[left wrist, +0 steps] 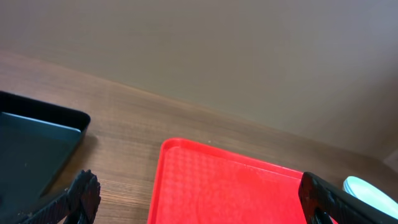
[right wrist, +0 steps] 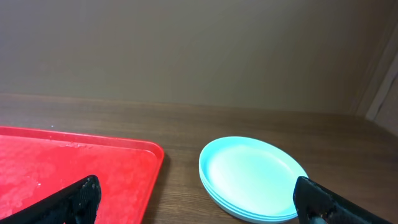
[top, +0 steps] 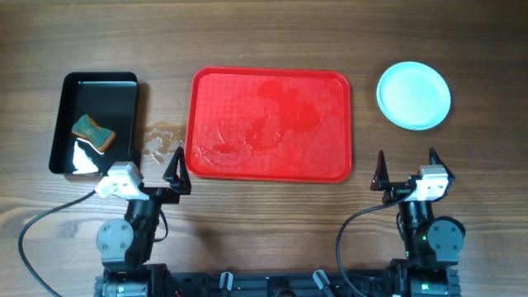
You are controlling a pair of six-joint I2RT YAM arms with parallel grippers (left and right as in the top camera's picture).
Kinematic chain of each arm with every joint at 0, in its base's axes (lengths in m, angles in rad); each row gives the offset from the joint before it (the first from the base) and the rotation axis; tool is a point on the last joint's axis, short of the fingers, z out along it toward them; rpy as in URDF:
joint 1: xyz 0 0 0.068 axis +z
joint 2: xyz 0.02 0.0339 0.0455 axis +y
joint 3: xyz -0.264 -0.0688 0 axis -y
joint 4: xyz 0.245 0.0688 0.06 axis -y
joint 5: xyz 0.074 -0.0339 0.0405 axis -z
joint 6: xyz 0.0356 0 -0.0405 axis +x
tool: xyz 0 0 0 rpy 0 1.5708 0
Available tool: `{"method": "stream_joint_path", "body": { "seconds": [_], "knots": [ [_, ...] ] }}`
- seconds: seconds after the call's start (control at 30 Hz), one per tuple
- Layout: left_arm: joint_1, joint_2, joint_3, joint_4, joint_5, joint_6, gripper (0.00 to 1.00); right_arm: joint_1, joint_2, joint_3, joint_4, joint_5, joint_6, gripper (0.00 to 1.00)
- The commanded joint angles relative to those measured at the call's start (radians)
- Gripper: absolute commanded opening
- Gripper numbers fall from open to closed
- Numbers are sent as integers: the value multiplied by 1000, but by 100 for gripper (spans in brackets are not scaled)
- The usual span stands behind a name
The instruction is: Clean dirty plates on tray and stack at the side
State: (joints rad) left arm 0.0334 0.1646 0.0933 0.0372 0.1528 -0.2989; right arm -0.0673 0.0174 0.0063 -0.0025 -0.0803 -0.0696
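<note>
The red tray [top: 271,124] lies in the table's middle with wet streaks and no plates on it; it also shows in the left wrist view [left wrist: 230,186] and the right wrist view [right wrist: 74,171]. The pale-blue plates [top: 413,95] sit in one stack on the table right of the tray, seen closer in the right wrist view [right wrist: 252,176]. My left gripper [top: 176,175] is open and empty near the tray's front left corner. My right gripper [top: 406,172] is open and empty in front of the plate stack.
A black tray [top: 94,122] at the left holds a green-and-orange sponge [top: 93,132] and some water. A wet patch [top: 161,140] lies on the wood between the black tray and the red tray.
</note>
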Motion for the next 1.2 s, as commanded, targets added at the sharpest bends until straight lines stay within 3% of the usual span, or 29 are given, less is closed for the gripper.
{"method": "stream_joint_path", "body": {
  "seconds": [0.0, 0.3, 0.67, 1.17],
  "knots": [
    [-3, -30, -11, 5, -24, 59, 100, -5, -7, -1, 3, 14, -9, 100],
    [-3, -101, -85, 28, -39, 56, 100, -5, -7, -1, 3, 14, -9, 100],
    [55, -162, -88, -107, -42, 100, 100, -5, -7, -1, 3, 14, -9, 100],
    [19, -162, -88, -109, -31, 351, 100, -5, -7, -1, 3, 14, -9, 100]
  ]
}}
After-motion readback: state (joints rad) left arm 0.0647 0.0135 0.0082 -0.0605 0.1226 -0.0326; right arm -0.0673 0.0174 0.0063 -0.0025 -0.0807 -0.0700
